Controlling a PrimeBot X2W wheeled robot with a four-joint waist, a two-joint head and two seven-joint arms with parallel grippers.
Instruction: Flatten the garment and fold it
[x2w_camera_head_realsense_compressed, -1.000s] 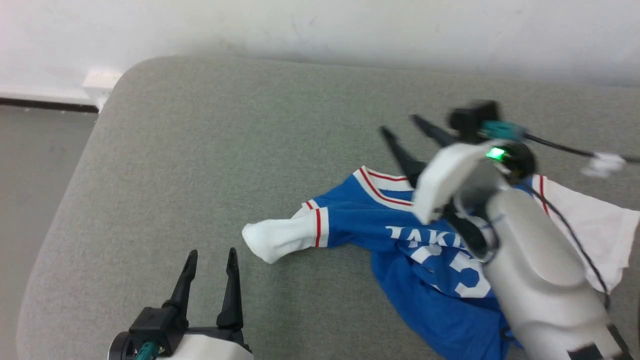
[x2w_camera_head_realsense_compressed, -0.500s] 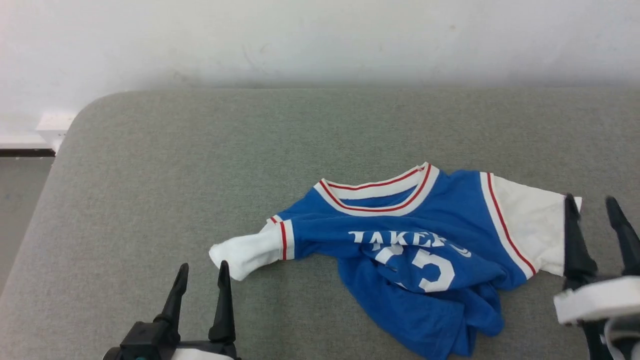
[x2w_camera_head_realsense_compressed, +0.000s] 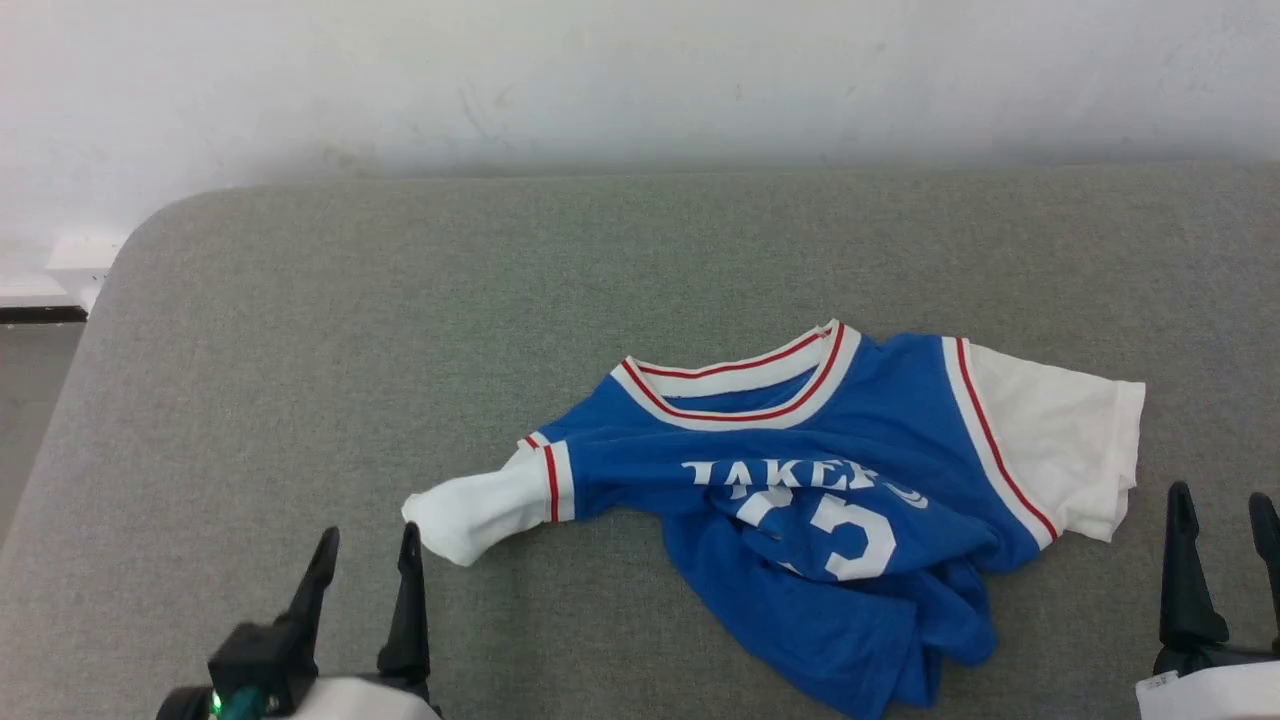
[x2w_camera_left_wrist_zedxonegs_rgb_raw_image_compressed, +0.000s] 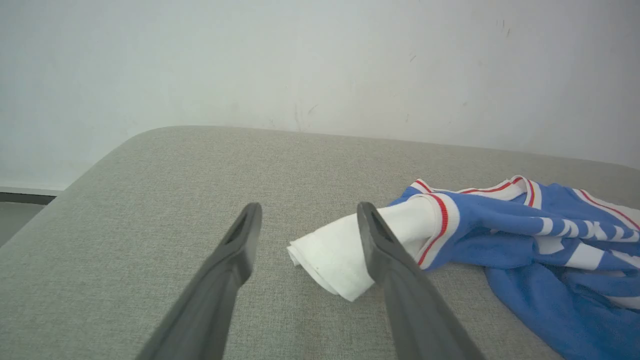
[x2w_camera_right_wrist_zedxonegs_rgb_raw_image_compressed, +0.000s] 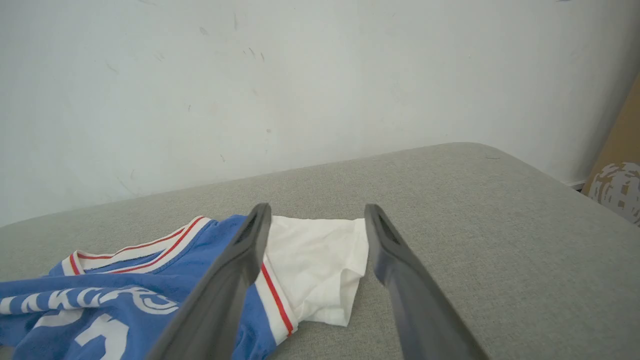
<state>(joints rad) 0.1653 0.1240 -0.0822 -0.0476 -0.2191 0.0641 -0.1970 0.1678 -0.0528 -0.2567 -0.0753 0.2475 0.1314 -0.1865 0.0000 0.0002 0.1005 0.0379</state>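
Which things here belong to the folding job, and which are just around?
Job: garment, crumpled; left pincer, open; right pincer, open; grey padded surface beneath.
Just around: white wall; tan panel beside the wall.

Spread-fingered, empty right gripper (x2w_camera_right_wrist_zedxonegs_rgb_raw_image_compressed: 317, 206) on near side of white sleeve (x2w_camera_right_wrist_zedxonegs_rgb_raw_image_compressed: 315, 265) of blue jersey (x2w_camera_right_wrist_zedxonegs_rgb_raw_image_compressed: 200, 250); grey padded surface (x2w_camera_right_wrist_zedxonegs_rgb_raw_image_compressed: 475, 225) beneath.

The right tool (x2w_camera_head_realsense_compressed: 1222, 497) has drawn back off the garment (x2w_camera_head_realsense_compressed: 800, 450) to the lower right.
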